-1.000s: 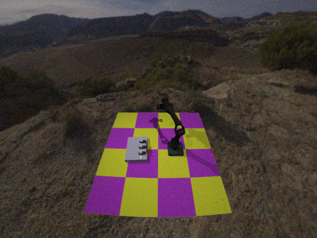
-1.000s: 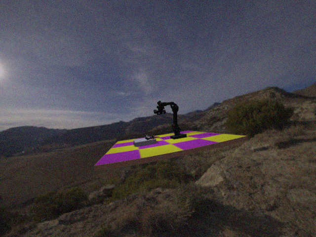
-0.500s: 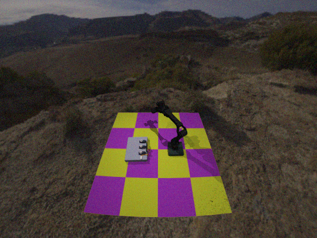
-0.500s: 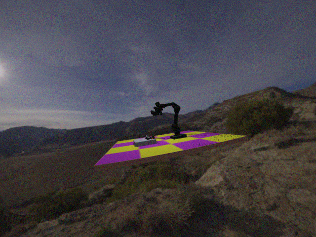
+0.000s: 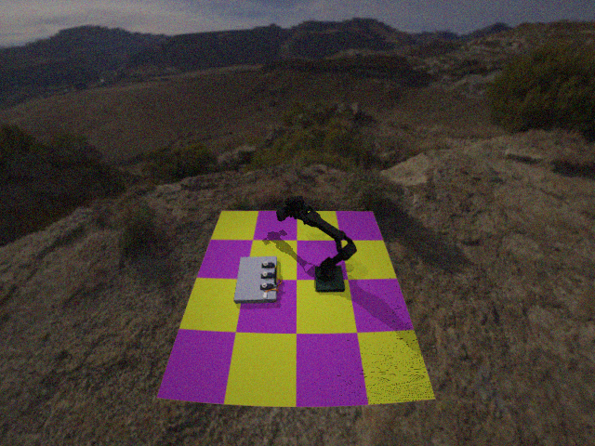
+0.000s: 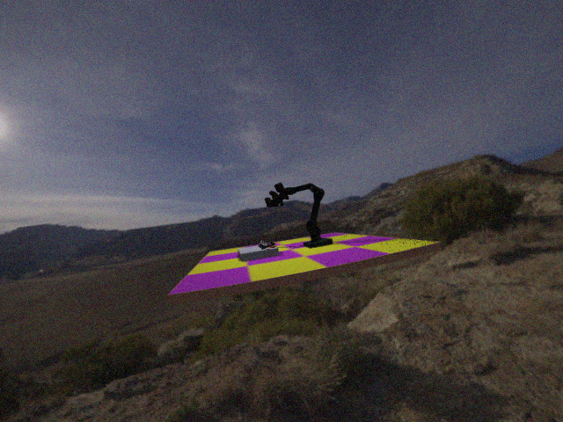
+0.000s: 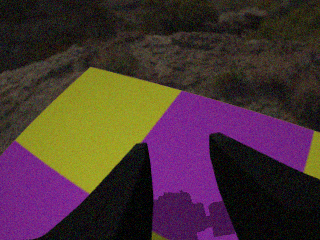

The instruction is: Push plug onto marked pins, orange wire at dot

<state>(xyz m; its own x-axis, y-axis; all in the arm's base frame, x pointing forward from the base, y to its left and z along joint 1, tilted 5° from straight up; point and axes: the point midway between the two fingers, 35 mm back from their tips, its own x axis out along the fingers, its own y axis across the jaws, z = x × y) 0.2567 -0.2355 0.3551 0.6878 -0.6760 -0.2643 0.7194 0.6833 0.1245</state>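
The pale grey holder (image 5: 249,282) (image 6: 259,254) lies on the table, left of the arm's base in the top view. Three small dark servos (image 5: 267,275) sit along its right side. An orange lead (image 5: 273,289) shows by the lowest servo, near the holder's right edge. A small whitish spot lies just below that lead; I cannot tell if it is the plug. The pins, coloured band and dot are too small to make out. My gripper (image 5: 280,216) (image 6: 268,202) (image 7: 179,148) is high above the table's far part, away from the holder. Its fingers stand partly open with nothing between them.
The table (image 5: 259,369) (image 6: 286,267) (image 7: 115,115) has yellow and purple squares. The arm's base (image 5: 329,279) (image 6: 318,243) stands right of the holder. The wrist view shows the table's far corner and edge, rocky ground beyond, and the gripper's shadow on a purple square.
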